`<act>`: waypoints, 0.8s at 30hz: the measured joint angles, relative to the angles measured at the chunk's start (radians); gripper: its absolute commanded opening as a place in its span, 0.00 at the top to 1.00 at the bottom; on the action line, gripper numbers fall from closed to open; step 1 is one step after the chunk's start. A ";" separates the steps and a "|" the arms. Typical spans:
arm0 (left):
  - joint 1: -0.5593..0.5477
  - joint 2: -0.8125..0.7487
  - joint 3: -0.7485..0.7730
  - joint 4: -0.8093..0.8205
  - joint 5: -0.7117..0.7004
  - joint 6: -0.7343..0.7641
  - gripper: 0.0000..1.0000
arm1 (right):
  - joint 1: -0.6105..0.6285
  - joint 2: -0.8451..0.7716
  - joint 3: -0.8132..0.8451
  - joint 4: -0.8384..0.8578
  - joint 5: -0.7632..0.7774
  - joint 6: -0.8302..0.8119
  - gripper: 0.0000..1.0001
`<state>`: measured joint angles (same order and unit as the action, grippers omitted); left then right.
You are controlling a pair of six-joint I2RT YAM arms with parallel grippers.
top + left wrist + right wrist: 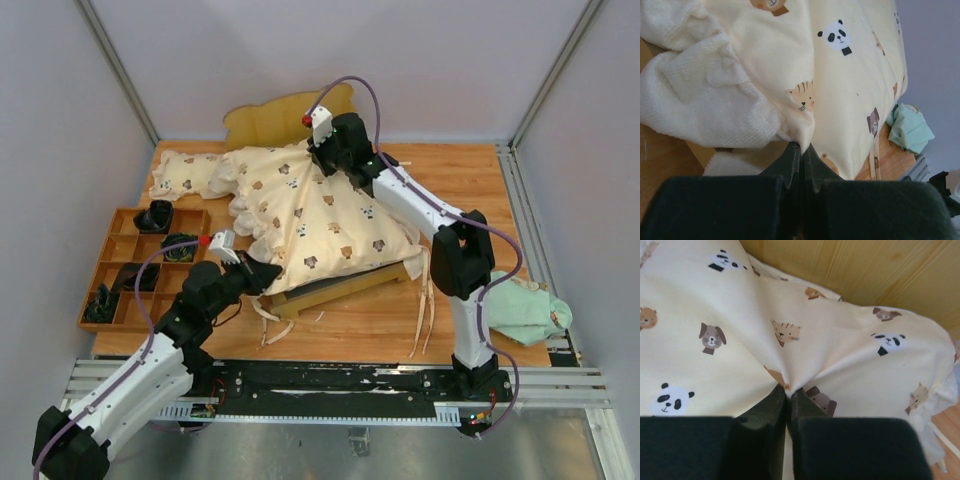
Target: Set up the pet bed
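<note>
Top external view, from the left: a wooden compartment tray [110,262] sits at the table's [460,180] left side, with a small animal-print pillow [185,172] lying beyond it, off the bed. The left gripper [265,272] is pinched tight on the near-left corner of the cream animal-print quilt [320,215]. That quilt lies bunched and skewed over the pet bed [345,288], which stands mid-table with only its foot rail and headboard [270,120] showing. The right gripper [325,158] is clamped on the quilt's far edge by the headboard. A mint-green cloth [525,305] lies at the far right. By my reading, the quilt is on but not yet spread flat, and the pillow is not yet placed.
</note>
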<state>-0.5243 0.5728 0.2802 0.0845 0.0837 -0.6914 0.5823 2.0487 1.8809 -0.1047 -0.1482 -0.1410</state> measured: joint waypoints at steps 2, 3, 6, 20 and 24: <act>0.000 0.030 -0.006 0.006 0.006 -0.012 0.71 | 0.000 0.051 0.014 -0.021 0.003 -0.005 0.66; 0.000 0.045 -0.006 0.004 0.013 -0.016 0.58 | 0.000 0.064 0.019 -0.033 0.013 -0.002 0.61; 0.000 0.082 0.006 -0.031 0.018 -0.018 0.29 | -0.001 0.074 0.047 -0.117 0.080 0.022 0.37; -0.001 0.171 0.270 -0.257 -0.208 0.003 0.11 | -0.009 -0.601 -0.475 -0.289 0.253 0.334 0.31; -0.001 0.188 0.277 -0.269 -0.220 0.019 0.26 | -0.012 -0.636 -0.585 -0.312 0.261 0.337 0.30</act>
<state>-0.5251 0.7605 0.5575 -0.1841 -0.1364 -0.6727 0.5701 1.4124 1.2957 -0.4168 0.1127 0.1959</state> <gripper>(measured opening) 0.853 0.697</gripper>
